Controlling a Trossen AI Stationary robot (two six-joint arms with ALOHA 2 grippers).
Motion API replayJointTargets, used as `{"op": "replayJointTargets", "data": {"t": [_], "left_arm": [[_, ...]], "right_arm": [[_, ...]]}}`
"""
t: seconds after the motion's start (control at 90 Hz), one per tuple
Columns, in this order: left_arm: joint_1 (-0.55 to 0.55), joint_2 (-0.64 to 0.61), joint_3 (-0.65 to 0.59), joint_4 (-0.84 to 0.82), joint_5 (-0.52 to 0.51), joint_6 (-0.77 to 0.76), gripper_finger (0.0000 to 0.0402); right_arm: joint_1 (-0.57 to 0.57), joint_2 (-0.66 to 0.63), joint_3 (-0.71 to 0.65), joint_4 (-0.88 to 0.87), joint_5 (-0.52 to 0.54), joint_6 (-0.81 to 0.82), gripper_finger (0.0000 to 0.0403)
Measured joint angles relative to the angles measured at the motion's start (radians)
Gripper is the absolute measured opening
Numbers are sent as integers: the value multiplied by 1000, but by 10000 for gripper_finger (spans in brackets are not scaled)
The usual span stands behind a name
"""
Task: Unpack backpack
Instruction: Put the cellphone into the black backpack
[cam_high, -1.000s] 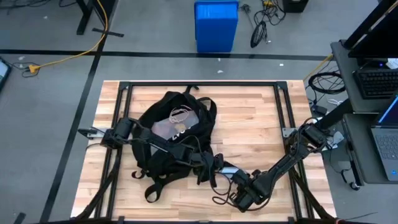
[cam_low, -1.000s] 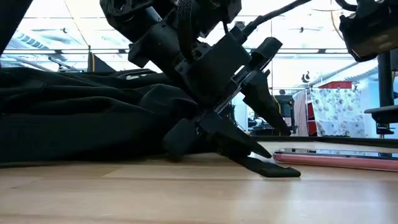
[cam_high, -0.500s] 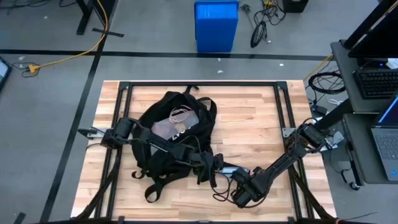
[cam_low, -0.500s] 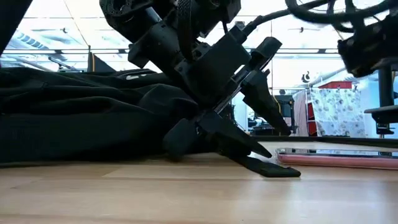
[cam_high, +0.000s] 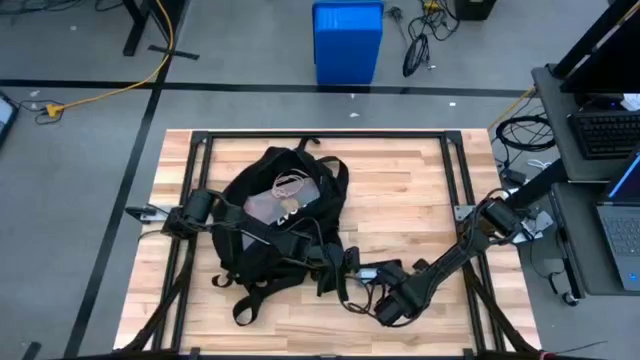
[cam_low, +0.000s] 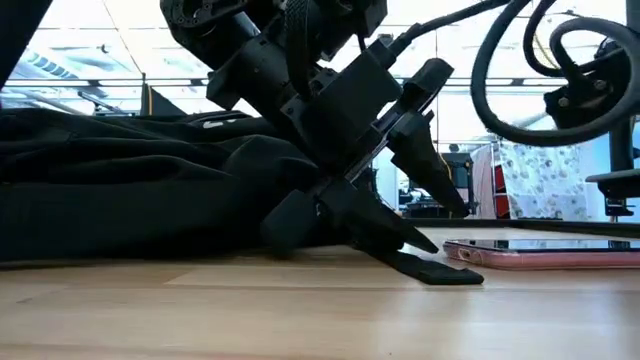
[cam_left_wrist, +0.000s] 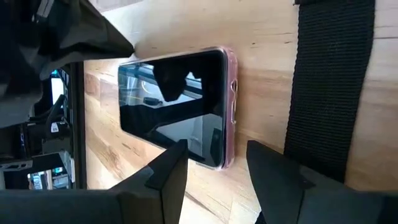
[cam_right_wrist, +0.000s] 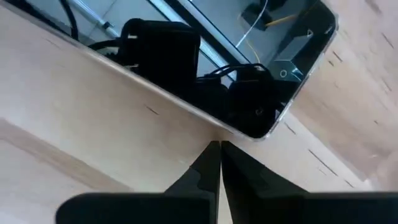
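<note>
The black backpack (cam_high: 280, 220) lies flat on the wooden table, its opening up, with a white cord (cam_high: 292, 183) showing inside. Right of it a pink-edged phone (cam_left_wrist: 180, 106) lies screen up on the wood. My left gripper (cam_left_wrist: 214, 168) reaches over the backpack and stands open low over the phone's near end; whether it touches the phone, I cannot tell. Beside it lies a black strap (cam_left_wrist: 329, 87). My right gripper (cam_right_wrist: 219, 163) hangs shut near the table's front edge, just short of the phone (cam_right_wrist: 249, 62), with the arm's own black cable (cam_low: 505, 90) beside it. My right gripper is shut with nothing between its fingers. The cable's loops (cam_low: 560, 45) hang in the air beside the gripper, clear of the table. The fingers slant down toward the phone.
Bare wood lies at the table's far right (cam_high: 410, 190). A black metal frame (cam_high: 320, 135) runs around the tabletop. A blue bin (cam_high: 347, 40) stands on the floor beyond the far edge, and a desk with a laptop (cam_high: 625, 215) is at the right.
My right gripper has gone a little toward the table's far edge and toward the phone, staying shut. The black cable has moved along with it, and its loops now swing in the air at the low view's upper right.
</note>
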Motion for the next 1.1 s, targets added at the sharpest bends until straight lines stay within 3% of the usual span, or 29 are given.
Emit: {"op": "replayJointTargets", "data": {"t": [0.289, 0.667, 0.933, 1.1], "left_arm": [[-28, 0, 1, -8, -8, -40, 153], [-73, 0, 2, -13, -59, -39, 153], [-115, 0, 1, 6, -192, 42, 153], [-126, 3, 21, 7, -196, 73, 153]], "right_arm": [[6, -3, 46, 49, 3, -30, 0], [9, -6, 170, -282, 5, 82, 0], [7, -6, 175, -324, 10, 100, 0], [11, -8, 175, -360, 11, 99, 0]]}}
